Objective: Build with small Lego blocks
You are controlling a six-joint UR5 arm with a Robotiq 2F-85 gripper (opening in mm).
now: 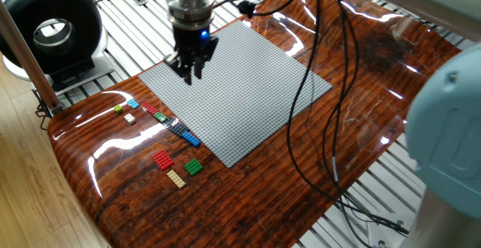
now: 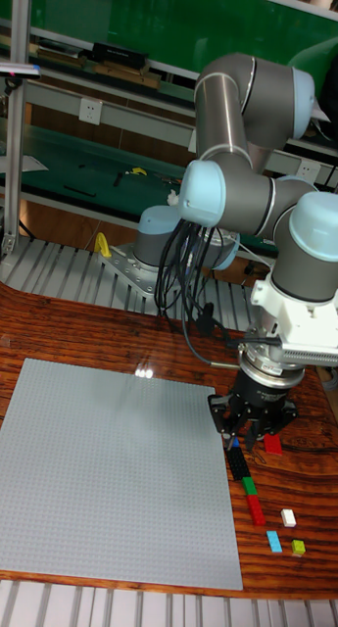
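The small Lego blocks lie on the wood left of the grey baseplate (image 1: 240,90). A row of red, green, dark blue and blue ones (image 1: 171,124) runs along the plate's edge. Apart from it lie a light blue (image 1: 133,104), a yellow-green (image 1: 119,110) and a white one (image 1: 129,118). Nearer the front are a red (image 1: 163,159), a green (image 1: 194,167) and a tan one (image 1: 176,178). My gripper (image 1: 192,74) hangs over the plate's left corner, open by a narrow gap, holding nothing. In the tall view the gripper (image 2: 249,431) is just above the row's blue end (image 2: 234,444).
Black cables (image 1: 323,90) hang from the arm across the plate and the table's right half. A round black device (image 1: 51,30) stands at the back left, off the wooden top. The tabletop's left edge (image 1: 71,158) is close to the loose blocks.
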